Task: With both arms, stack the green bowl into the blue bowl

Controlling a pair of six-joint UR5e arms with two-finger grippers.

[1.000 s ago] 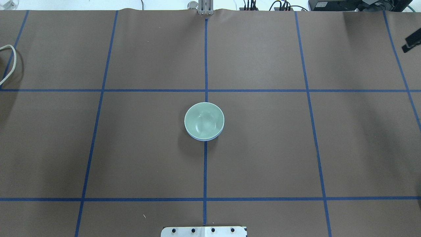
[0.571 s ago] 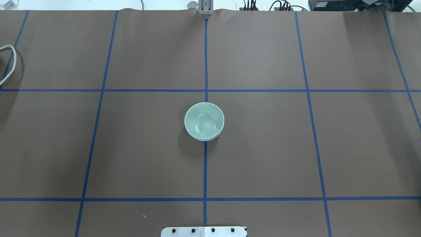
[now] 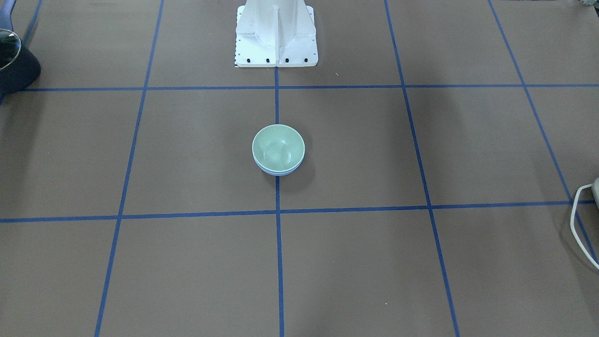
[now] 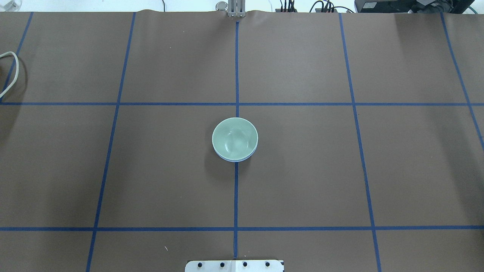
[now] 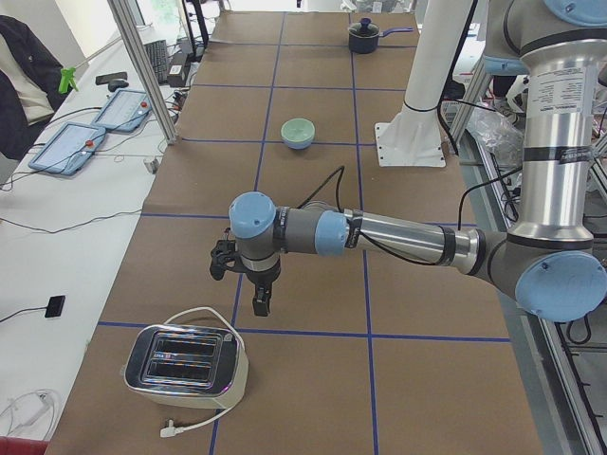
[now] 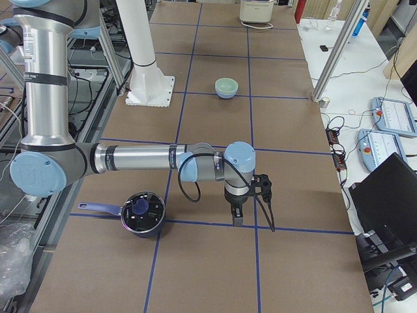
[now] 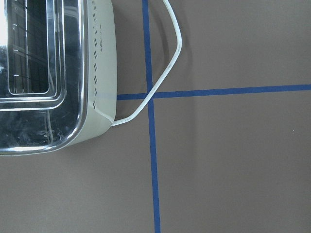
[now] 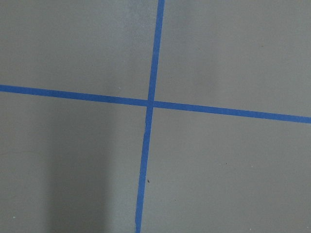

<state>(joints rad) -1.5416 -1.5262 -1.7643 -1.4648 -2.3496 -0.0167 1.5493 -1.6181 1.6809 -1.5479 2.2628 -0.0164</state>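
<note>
The green bowl (image 4: 234,138) sits nested inside the blue bowl (image 4: 235,159) at the table's centre; only a thin blue rim shows under it. The stack also shows in the front view, green bowl (image 3: 278,147) over blue bowl (image 3: 278,172). Neither gripper touches the bowls. My left gripper (image 5: 261,303) hangs over the table's left end, close to the toaster. My right gripper (image 6: 236,215) hangs over the table's right end, next to a pot. Both show only in the side views, so I cannot tell whether they are open or shut.
A silver toaster (image 5: 185,370) with a white cord (image 4: 11,71) stands at the left end. A dark pot (image 6: 142,212) stands at the right end. The white pedestal (image 3: 276,32) stands at the robot's edge. Blue tape lines grid the brown table.
A black part of the right gripper at the overhead view's right edge has moved out of that view. The bowls have not moved.
</note>
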